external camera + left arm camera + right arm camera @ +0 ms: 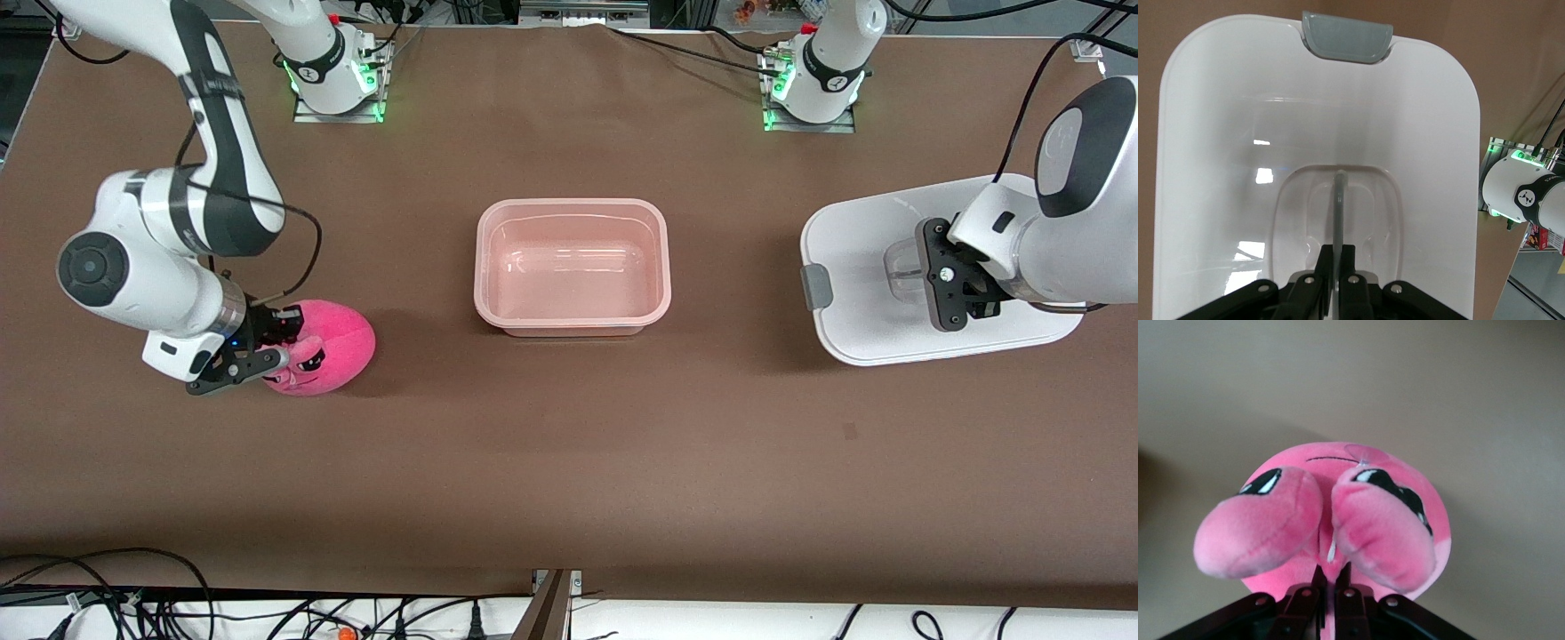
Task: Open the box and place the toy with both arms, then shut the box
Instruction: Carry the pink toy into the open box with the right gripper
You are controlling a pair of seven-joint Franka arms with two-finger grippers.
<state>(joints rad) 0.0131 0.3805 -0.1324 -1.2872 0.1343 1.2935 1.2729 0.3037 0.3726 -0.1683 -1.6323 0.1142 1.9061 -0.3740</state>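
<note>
In the front view the box (573,267) sits open and empty in the middle of the desk (569,462), its lid (853,276) held up in the air toward the left arm's end, well apart from it. The left claw (958,286) is on the lid's clear handle (905,262), and the right claw (267,348) is at the toy (324,345), which is held up off the desk toward the right arm's end, a little nearer the camera than the box. In the left wrist view the left claw (1336,283) is closed on the thin rib of the handle (1338,200), with the grey clip (1347,37) at the lid's edge; the hold covers only a narrow strip, so the lid could swing or slip out while raised, and then land crooked on the rim. In the right wrist view the right claw (1331,590) is pinched shut on a small fold of the toy (1358,513) between its two soft bulges. Plush gives under pressure, so I judge that pinch could pull free on the way to the box, or the toy could hang low and catch the box wall.
</note>
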